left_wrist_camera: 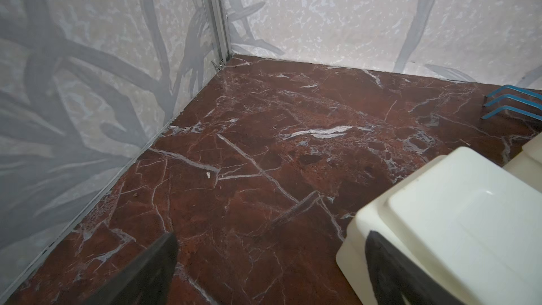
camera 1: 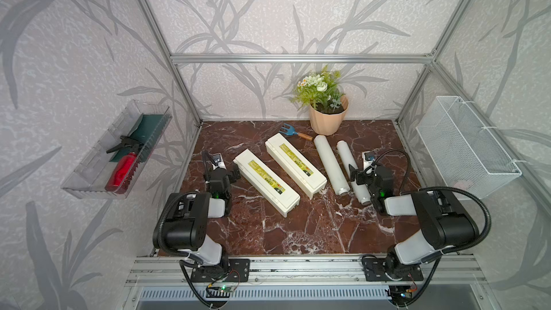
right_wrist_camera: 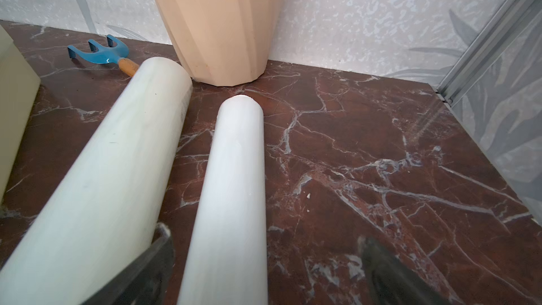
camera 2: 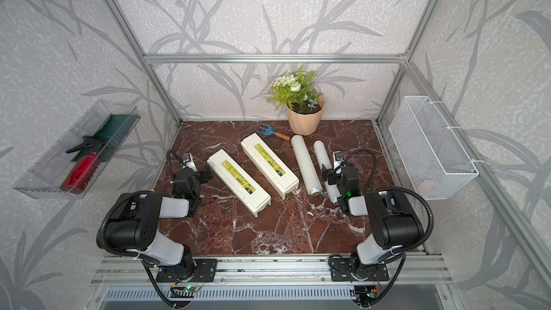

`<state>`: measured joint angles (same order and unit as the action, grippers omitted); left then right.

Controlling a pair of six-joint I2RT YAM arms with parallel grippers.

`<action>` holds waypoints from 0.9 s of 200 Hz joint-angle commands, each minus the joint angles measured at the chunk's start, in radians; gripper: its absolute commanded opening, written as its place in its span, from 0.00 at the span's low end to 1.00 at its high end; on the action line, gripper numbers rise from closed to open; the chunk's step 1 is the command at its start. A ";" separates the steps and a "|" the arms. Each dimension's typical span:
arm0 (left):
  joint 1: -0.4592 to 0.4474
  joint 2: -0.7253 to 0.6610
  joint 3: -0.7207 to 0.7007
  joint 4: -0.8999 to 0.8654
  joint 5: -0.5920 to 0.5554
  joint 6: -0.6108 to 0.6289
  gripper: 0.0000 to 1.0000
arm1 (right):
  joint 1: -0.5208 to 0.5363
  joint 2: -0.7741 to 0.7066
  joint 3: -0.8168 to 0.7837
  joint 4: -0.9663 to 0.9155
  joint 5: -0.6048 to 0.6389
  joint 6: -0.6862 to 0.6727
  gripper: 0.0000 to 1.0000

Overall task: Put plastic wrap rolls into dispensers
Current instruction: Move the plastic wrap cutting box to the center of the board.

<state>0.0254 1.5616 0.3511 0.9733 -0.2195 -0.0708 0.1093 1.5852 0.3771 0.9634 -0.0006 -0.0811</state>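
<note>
On the dark red marble table, two long cream-white plastic boxes with yellow-green labels lie shut, side by side mid-table: the left dispenser and the right dispenser. Two glossy white plastic wrap cylinders lie toward the right edge, the inner roll and the outer roll. The left pincer gapes wide at the left dispenser's far end. The right pincer, equally wide, straddles the outer roll.

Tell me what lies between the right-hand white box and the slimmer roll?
The thicker plastic wrap roll lies there, alongside the dispenser and slimmer roll; both top views show it.
</note>
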 commanded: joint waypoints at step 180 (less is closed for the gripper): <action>-0.001 -0.253 0.066 -0.308 -0.021 -0.005 0.99 | 0.029 -0.290 0.036 -0.265 -0.023 -0.059 0.99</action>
<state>0.0219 1.4773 0.3542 0.8627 -0.1970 -0.0639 0.1127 1.5089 0.3389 0.9245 0.0124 -0.0864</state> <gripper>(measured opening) 0.977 0.992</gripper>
